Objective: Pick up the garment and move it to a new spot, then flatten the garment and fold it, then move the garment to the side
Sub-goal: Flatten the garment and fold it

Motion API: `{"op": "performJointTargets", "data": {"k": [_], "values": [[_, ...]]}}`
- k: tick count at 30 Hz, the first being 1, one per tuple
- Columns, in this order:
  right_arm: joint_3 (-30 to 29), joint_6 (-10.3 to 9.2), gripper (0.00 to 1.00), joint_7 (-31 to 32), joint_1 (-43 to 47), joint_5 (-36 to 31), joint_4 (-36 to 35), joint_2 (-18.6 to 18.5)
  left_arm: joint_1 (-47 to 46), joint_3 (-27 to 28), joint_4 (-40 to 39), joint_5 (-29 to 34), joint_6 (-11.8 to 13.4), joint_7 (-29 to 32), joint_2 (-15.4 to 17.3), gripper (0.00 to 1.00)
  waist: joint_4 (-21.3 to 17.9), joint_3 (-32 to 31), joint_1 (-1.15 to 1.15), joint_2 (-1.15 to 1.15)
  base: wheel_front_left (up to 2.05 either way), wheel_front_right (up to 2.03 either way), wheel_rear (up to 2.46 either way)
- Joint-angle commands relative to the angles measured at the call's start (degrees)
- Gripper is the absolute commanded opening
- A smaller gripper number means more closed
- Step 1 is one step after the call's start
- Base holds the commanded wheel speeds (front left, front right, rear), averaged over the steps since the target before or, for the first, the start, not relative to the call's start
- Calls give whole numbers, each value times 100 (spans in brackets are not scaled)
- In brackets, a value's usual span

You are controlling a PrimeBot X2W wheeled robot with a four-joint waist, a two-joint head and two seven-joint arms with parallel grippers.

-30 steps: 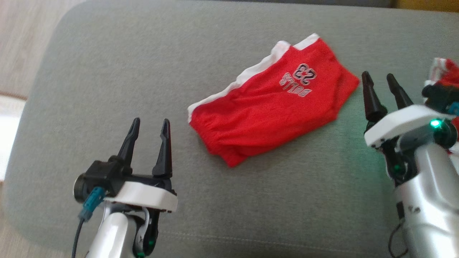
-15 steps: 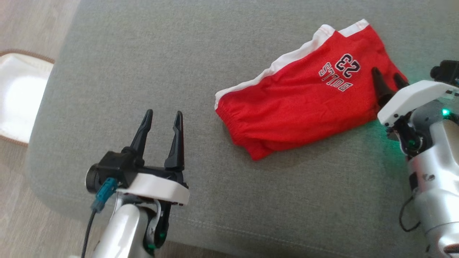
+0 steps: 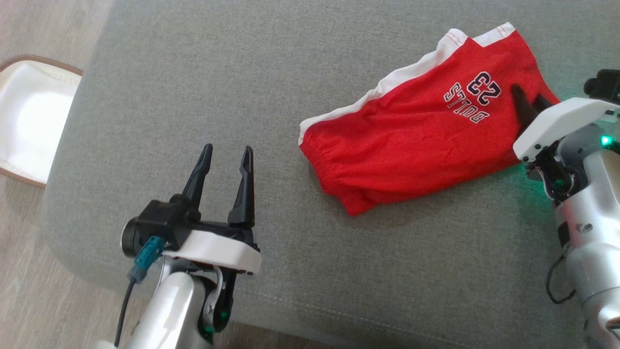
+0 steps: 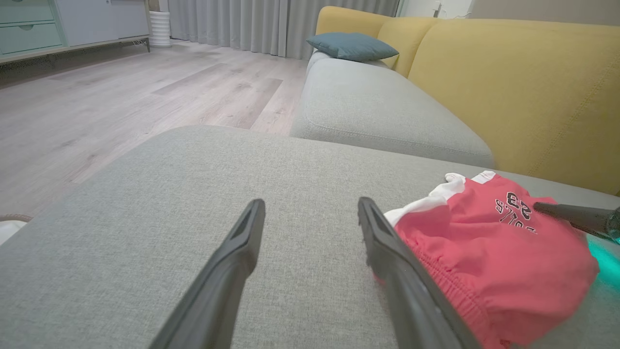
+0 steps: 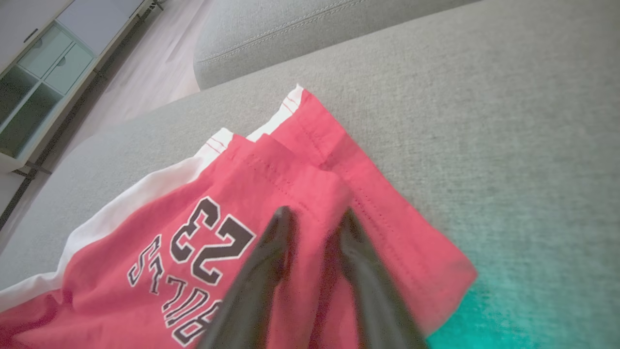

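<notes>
Left end effector (image 3: pixel 228 147) hovers over the near-left part of the grey seat cushion (image 3: pixel 193 72), fingers spread wide and holding nothing. It stands well apart from the garment (image 3: pixel 411 140). In the left wrist view this end effector (image 4: pixel 311 202) points along the cushion, with the garment (image 4: pixel 484 252) to its right.

Right end effector (image 3: pixel 527 92) sits at the right edge of the garment, its dark fingertips over the red fabric just beside the printed "BULLS 23". In the right wrist view its fingers (image 5: pixel 316 211) are parted by a narrow gap, with red cloth visible between them. No fabric is seen pinched, but it is closing.

Garment: red shorts with white side trim, folded and lying flat on the far-right part of the cushion. A green glow falls on the cushion beside its right edge.

A yellow backrest (image 4: pixel 508 87) stands beyond the cushion. A white item with a brown rim (image 3: pixel 29 116) lies on the wooden floor (image 4: pixel 97 106) at left.
</notes>
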Motion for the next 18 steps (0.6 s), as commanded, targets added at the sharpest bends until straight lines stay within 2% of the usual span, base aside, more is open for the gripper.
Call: {"op": "performJointTargets", "data": {"k": [1, 18], "values": [[133, -5, 0, -99, -250, 43, -167, -16, -196, 139, -165, -48, 39, -34, 31, 100, -7, -4, 0, 0, 0, 0, 0], [402, -5, 0, -815, -214, 658, -104, -136, -159, 195, -75, -44, 23, -34, 31, 100, -299, -162, 0, 0, 0, 0, 0]]}}
